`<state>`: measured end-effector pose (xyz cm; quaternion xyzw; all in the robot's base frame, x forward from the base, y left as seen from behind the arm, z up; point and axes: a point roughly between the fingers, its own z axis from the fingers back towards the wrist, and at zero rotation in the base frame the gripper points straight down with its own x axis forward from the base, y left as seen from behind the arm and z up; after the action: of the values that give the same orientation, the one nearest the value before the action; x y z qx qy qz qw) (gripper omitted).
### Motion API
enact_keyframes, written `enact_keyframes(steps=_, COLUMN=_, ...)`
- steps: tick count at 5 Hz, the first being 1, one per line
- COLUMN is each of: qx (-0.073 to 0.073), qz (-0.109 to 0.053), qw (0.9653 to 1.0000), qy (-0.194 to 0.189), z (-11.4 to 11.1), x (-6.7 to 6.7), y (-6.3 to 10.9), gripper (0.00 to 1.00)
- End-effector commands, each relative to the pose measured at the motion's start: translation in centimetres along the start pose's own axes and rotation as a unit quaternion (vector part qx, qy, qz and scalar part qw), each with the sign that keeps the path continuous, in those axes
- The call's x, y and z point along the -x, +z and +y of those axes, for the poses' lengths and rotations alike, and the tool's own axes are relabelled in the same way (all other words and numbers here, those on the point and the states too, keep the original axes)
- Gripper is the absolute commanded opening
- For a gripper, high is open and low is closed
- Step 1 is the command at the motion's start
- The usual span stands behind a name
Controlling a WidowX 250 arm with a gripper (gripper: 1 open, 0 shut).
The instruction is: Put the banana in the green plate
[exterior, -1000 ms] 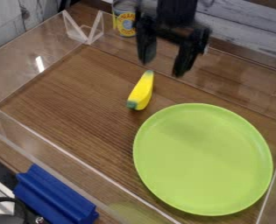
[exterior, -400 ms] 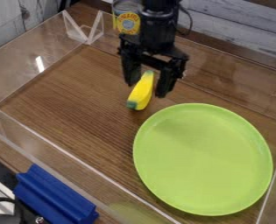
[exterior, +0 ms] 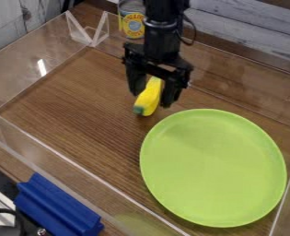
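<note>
Down comes the black gripper [exterior: 154, 94], lower now than in the earlier frame and dropped right over the banana [exterior: 148, 98]!

Starting at the left, the blue object [exterior: 56, 207] sits in the bottom corner, outside the clear wall [exterior: 79, 171] that slants across the front of the wooden surface [exterior: 74, 111]. Up towards the back, there's the clear bracket [exterior: 88, 28], and just to its right the yellow-labelled can [exterior: 133, 20], standing upright behind the action.

Now to the middle, and what a spot to watch! The fingers are spread wide, released, one on each side of the banana, with nothing clenched; whether either one is touching it, I can't tell from this angle. The banana lies on the wood between them, its green end pointing to the front, its upper part partly hidden by the gripper.

And over on the right, the big green plate [exterior: 214, 168] lies flat, its round rim near the banana but apart from it. The banana is outside that plate, on the wood to its back left.
</note>
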<state>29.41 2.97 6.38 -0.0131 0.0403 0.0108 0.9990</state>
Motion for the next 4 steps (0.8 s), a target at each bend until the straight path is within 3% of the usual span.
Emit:
enact_keyframes(steps=1, qx=0.0, qz=-0.019, qw=0.9998, qy=0.004, z=0.5, x=-0.6, y=0.2, gripper=1.0)
enact_keyframes(steps=4, qx=0.008, qz=-0.023, qw=0.9997, qy=0.004, z=0.9, x=-1.3, y=-1.5, gripper=1.0)
